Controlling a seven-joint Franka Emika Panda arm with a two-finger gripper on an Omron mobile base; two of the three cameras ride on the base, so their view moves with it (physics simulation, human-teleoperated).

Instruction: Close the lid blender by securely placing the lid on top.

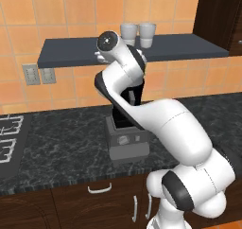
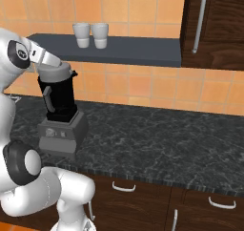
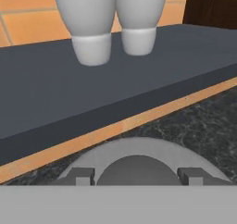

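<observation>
Left base view: the blender [image 1: 126,128], a tall black tapered jar on a boxy grey base with a round dial, stands on the dark speckled stone worktop [image 1: 61,143] towards its front edge, under the dark grey wall shelf [image 1: 71,53]. The white arm crosses in front of the jar and hides its top.
Right base view: the pale grey round lid [image 2: 54,72] sits at the jar's mouth, slightly tilted as far as can be told. The tool [image 2: 47,58] is directly above it, reaching in from the left.
Hand view: the lid's domed top lies between the fingertips [image 3: 83,176]; two white cups [image 3: 115,19] stand on the shelf behind.
Tool state: fingers wide apart, apparently gripping the lid.
Key relation: the jar's long axis is upright and directly beneath the tool, so seating calls for a straight downward press.
</observation>
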